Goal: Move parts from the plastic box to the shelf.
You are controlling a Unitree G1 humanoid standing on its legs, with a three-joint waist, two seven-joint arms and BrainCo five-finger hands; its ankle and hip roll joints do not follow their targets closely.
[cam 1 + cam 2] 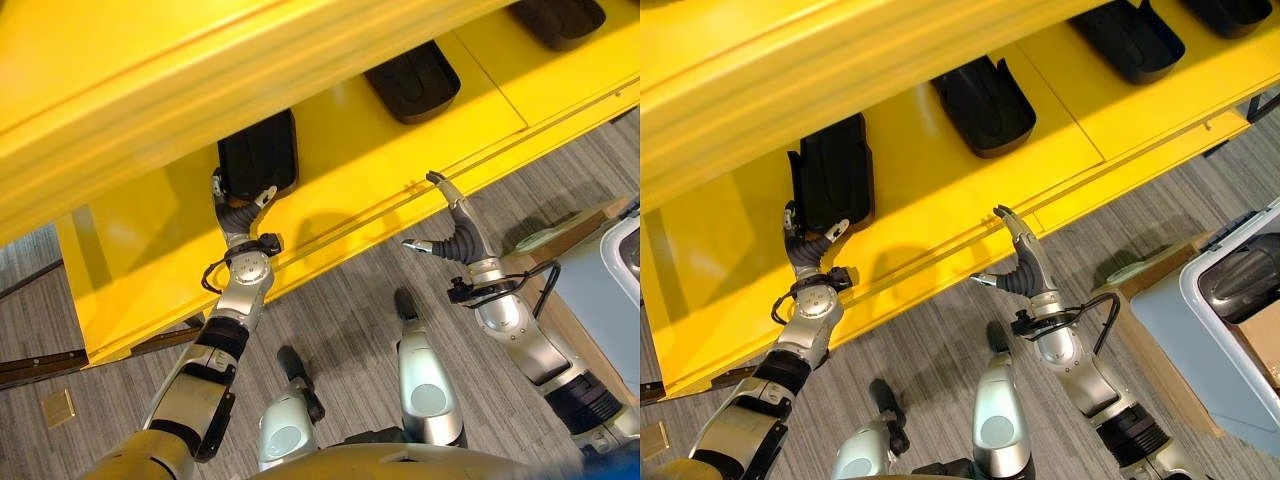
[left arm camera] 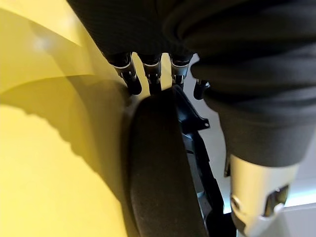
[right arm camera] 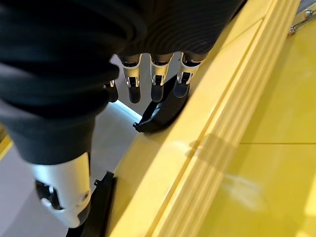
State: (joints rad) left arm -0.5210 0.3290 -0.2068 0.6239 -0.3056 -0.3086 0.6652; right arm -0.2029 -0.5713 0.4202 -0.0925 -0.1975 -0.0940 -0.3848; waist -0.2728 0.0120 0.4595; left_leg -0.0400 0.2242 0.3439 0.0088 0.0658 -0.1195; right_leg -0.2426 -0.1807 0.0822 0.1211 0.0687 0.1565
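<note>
left hand [image 1: 238,215] fingers straight, tips touching black moulded plastic part [image 1: 835,172] near yellow metal shelf [image 1: 730,240] front edge; four parts on shelf. right hand [image 1: 1018,262] relaxed, empty.

We see bright, even light; the yellow shelf [image 1: 330,190] shows soft glare, and close wrist views blur.

Glossy yellow painted shelf [image 1: 400,160], matt black plastic parts [image 1: 985,105], grey-white plastic box [image 1: 1200,340].
</note>
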